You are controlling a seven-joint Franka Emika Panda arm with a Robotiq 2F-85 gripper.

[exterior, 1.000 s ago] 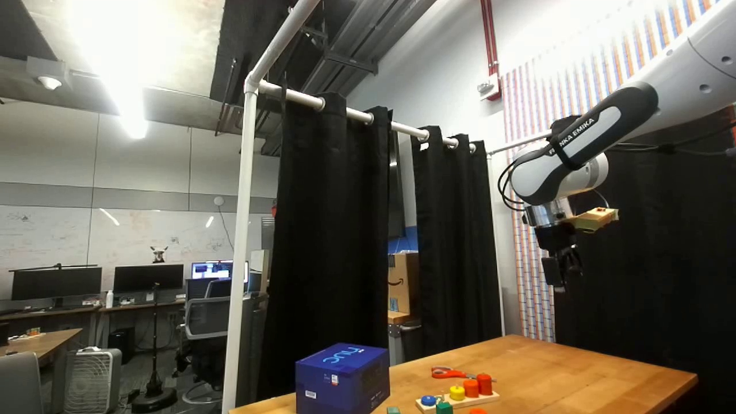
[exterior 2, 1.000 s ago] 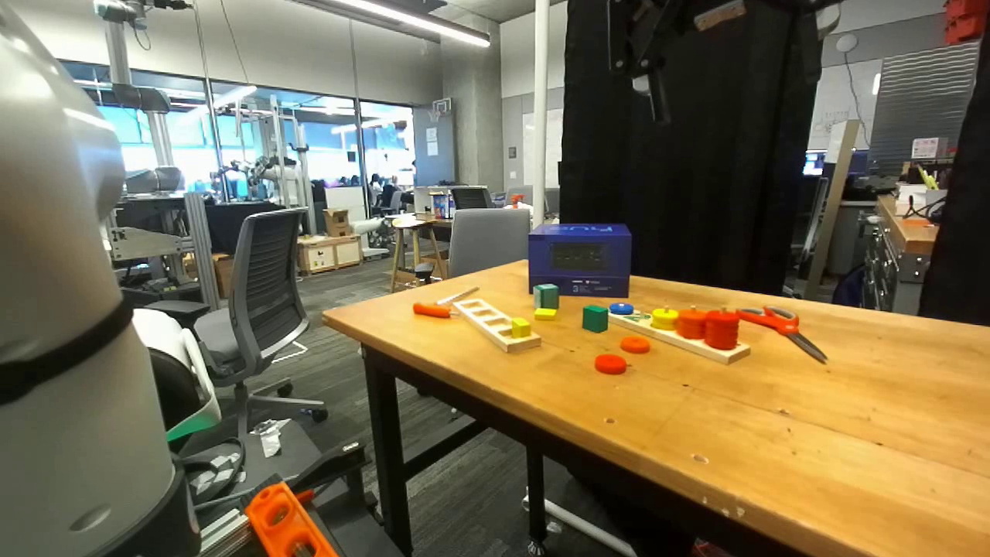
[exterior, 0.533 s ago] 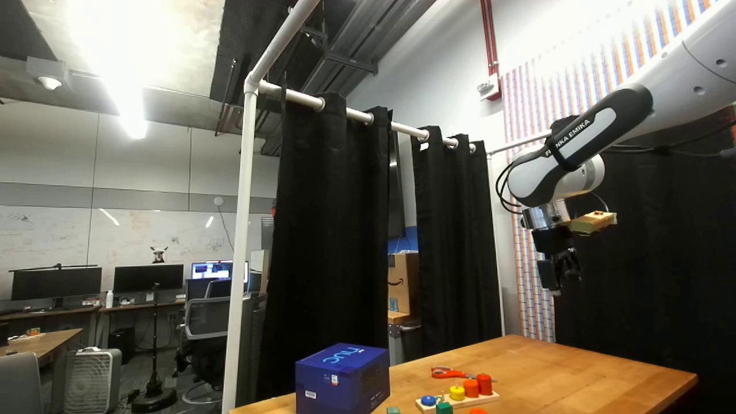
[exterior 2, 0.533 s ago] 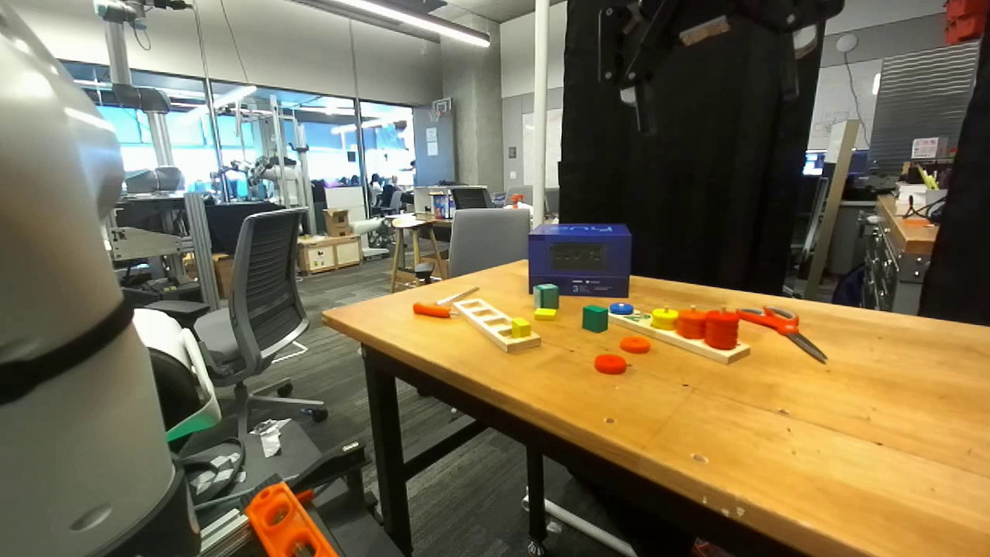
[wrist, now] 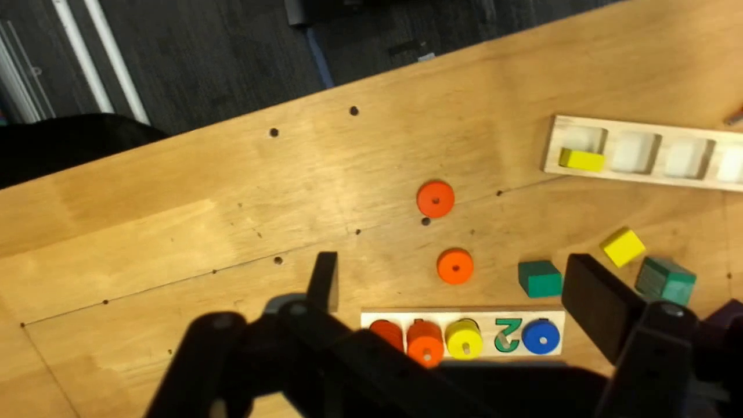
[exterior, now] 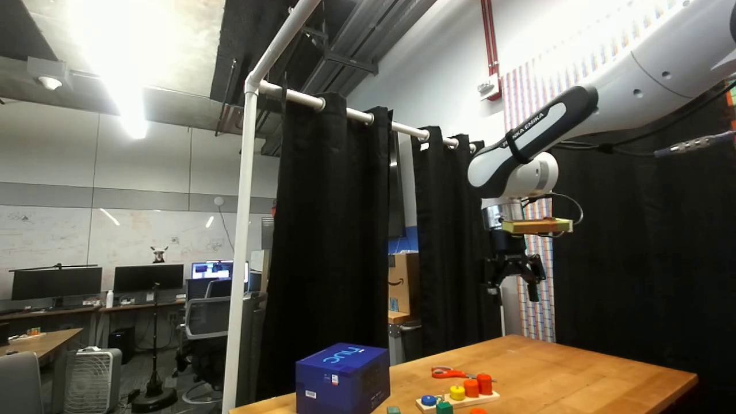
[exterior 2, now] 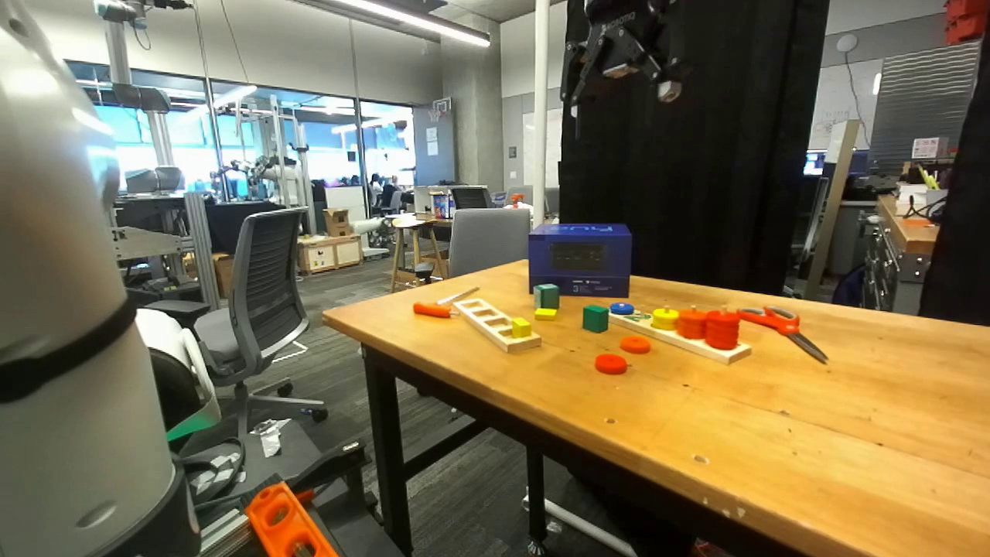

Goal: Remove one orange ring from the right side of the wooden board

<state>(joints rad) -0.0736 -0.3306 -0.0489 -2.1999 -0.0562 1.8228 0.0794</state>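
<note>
the step in hand seems to be lining up before the grasp: the orange ring [exterior 2: 692,316], judged by colour, tops the stack [exterior 2: 692,326] between the yellow ring [exterior 2: 664,319] and the red stack [exterior 2: 722,330], toward the right end of the wooden board [exterior 2: 671,336] in an exterior view. next, the gripper [exterior: 513,292] likely needs to descend over that stack, pinch only the topmost ring, then lift it straight off the peg [wrist: 427,357]. the fingers [wrist: 598,307] are spread wide and hold nothing. the arm [exterior: 627,98] reaches in at the upper right of an exterior view, its gripper pointing down, well above the table [exterior: 575,368].
</note>
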